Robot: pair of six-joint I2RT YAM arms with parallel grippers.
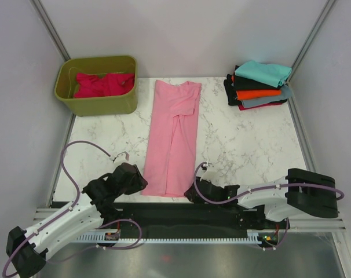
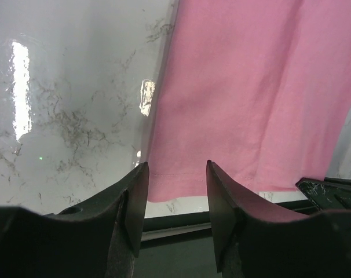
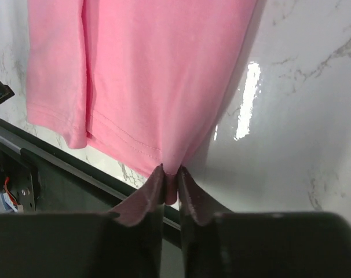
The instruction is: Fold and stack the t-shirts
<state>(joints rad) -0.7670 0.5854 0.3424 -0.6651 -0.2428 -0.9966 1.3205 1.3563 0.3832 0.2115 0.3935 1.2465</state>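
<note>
On the table (image 1: 245,145), pink t-shirt (image 1: 172,139) points collar-far, hem-near.

Tub (image 1: 97,104): olive-green plastic, rectangular, upright at the table's far left corner, close to the back wall.
Table (image 1: 245,139): white marble pattern with grey veins; glossy, with bright glare patches in both wrist views.
Walls (image 1: 181,35): plain pale grey, at the back and on both sides.
Posts (image 1: 51,26): two slanted metal struts at the back corners.
Near edge: black strip (image 1: 181,213) across the front, slotted white rail (image 1: 181,236) just below, dull metal sheet (image 1: 193,262) lowest.
</note>
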